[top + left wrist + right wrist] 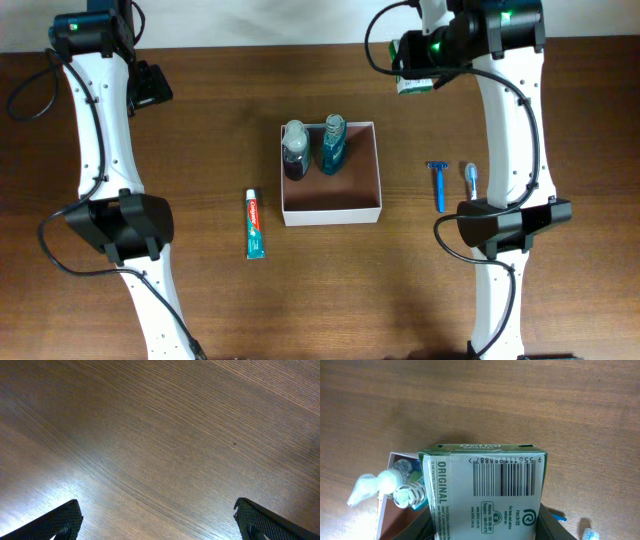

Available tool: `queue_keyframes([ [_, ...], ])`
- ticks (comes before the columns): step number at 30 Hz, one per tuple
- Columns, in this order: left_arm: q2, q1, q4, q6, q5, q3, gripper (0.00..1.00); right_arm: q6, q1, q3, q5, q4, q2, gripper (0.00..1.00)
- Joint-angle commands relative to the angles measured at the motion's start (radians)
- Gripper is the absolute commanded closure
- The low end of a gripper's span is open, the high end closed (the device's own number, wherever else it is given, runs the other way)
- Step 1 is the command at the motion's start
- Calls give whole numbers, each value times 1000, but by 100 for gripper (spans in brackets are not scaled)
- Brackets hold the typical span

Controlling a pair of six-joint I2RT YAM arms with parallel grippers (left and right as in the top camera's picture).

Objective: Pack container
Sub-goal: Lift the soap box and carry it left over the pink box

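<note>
Holding soap box pinched in right gripper, we should lay it flat on free floor of container, clear of bottles; left gripper spread, far-left corner.

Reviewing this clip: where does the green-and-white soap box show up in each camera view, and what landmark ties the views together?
Overhead: the soap box is near the top right, up and to the right of the container.
Left wrist: not in it.
Right wrist: it fills the lower centre, barcode facing the camera, between the fingers of the right end effector.
Shared landmark: the container, whose corner shows at lower left in the right wrist view.
</note>
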Motion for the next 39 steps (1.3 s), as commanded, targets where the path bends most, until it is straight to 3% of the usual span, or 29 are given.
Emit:
queue_keyframes([
  [1, -5, 1, -4, -14, -7, -3, 1, 47, 5, 18, -13, -11, -49, 61],
  [9, -5, 1, -4, -14, -7, -3, 1, 47, 20, 18, -51, -96, -97, 62],
  [18, -5, 1, -4, -14, -8, -3, 1, 45, 131, -16, 28, -96, -333, 62],
  [28, -5, 1, -4, -14, -7, -3, 1, 100, 322, -460, 141, -96, -615, 61],
  [39, -5, 1, -4, -14, -7, -3, 1, 126, 483, -723, 142, -30, -627, 61],
])
